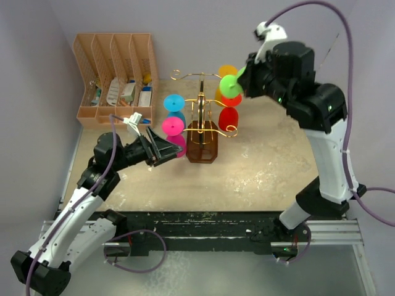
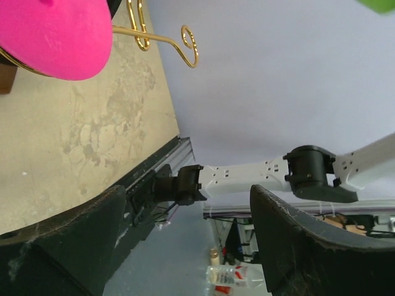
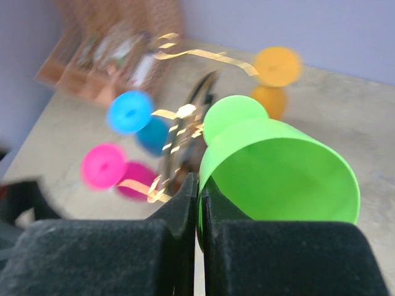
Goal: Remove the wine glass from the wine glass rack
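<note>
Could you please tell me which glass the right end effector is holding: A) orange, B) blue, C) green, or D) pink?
C, since the right end effector is pinched shut on the rim of the green glass in its wrist view.

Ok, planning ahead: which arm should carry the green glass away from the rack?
Right. The right fingers clamp the green wine glass beside the rack; the left fingers sit open by the pink wine glass.
</note>
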You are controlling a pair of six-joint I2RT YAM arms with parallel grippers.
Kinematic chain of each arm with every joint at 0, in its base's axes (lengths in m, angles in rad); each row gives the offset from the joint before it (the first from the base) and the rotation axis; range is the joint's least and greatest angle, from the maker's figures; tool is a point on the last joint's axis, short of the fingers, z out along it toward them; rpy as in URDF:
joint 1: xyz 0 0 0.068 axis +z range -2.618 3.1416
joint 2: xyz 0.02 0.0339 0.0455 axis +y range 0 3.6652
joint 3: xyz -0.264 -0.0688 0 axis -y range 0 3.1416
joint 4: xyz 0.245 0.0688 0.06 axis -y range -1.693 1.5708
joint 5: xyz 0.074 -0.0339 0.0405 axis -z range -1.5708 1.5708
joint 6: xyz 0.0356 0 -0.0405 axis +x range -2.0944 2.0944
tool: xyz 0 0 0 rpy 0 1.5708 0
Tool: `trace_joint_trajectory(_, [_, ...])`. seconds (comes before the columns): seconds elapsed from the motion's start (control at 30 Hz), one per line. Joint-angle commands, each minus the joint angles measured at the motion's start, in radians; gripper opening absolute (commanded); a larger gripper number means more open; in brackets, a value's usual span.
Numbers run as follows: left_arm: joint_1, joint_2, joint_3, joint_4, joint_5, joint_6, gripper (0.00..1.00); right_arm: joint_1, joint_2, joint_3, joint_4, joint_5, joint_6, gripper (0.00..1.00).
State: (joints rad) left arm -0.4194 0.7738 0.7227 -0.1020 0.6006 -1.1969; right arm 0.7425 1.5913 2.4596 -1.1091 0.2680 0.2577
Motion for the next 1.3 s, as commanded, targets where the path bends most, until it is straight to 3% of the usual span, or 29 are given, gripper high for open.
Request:
trace_joint_trajectory(0.0, [0.001,-0.055,0.086,-0.084,-0.051,0.123,0.84,-0.273,0.056,0.000,0.138,-0.143,0.016,0.00])
trace_joint_trajectory(0.2, [0.001,-0.089,0.180,-0.238,-0.095,0.217,0.83,-0.484,0.159,0.121,0.141,-0.151,0.070,0.00])
trace_joint_trajectory(0.3, [0.001,-0.105,0.202,-0.294,-0.120,0.256,0.82,-0.629,0.220,0.064,0.162,-0.258,0.109,0.00])
trace_joint_trajectory(0.37, [0.002,-0.124,0.204,-0.336,-0.158,0.274,0.81,-0.677,0.291,0.033,0.161,-0.251,0.115,0.00])
trace_joint_trajectory(0.53, [0.001,-0.160,0.206,-0.441,-0.212,0.300,0.79,-0.706,0.421,0.036,0.139,-0.160,0.105,0.00])
trace_joint_trajectory(0.87, [0.002,-0.177,0.206,-0.496,-0.222,0.314,0.78,-0.738,0.587,-0.010,0.121,-0.159,0.085,0.00])
trace_joint_trajectory(1.27, [0.001,-0.202,0.183,-0.502,-0.222,0.313,0.78,-0.739,0.584,-0.219,0.210,-0.110,0.055,0.00])
